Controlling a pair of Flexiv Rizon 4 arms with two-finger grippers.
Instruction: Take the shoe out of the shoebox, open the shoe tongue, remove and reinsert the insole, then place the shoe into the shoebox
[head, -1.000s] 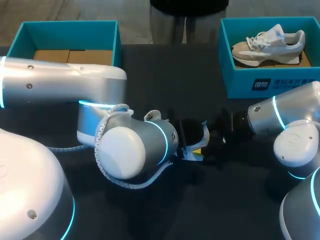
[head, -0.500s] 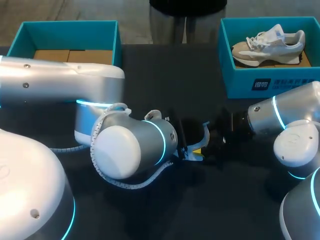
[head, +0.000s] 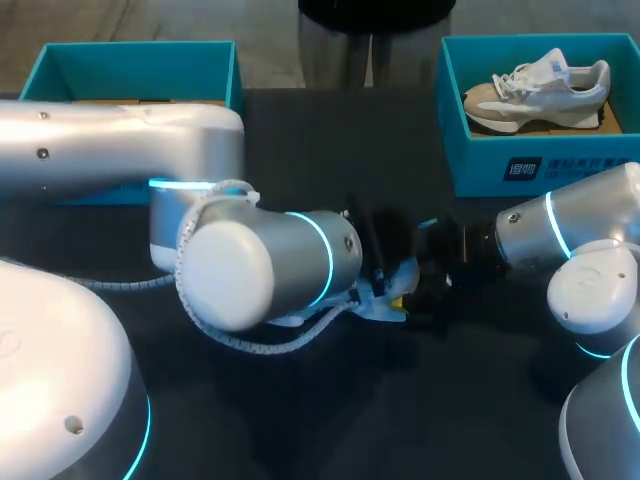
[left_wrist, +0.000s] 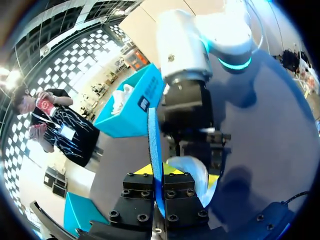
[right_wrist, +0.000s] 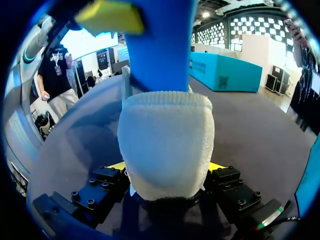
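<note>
A white knit shoe sits heel-first between my right gripper's fingers, which press it from both sides. Out of the shoe rises a blue insole. In the left wrist view the insole stands edge-on, with my left gripper shut on it; the shoe shows just beyond. In the head view both grippers meet at the table's middle: left gripper, right gripper, with a sliver of blue insole between them. Most of the shoe is hidden by the arms.
A second pale sneaker lies in the teal shoebox at the back right. Another teal box stands at the back left. My left arm's big elbow covers the table's middle left.
My left gripper has shut on the insole. The left wrist has turned and shifted slightly right, and the insole's blue edge now shows higher. The right arm has kept still.
</note>
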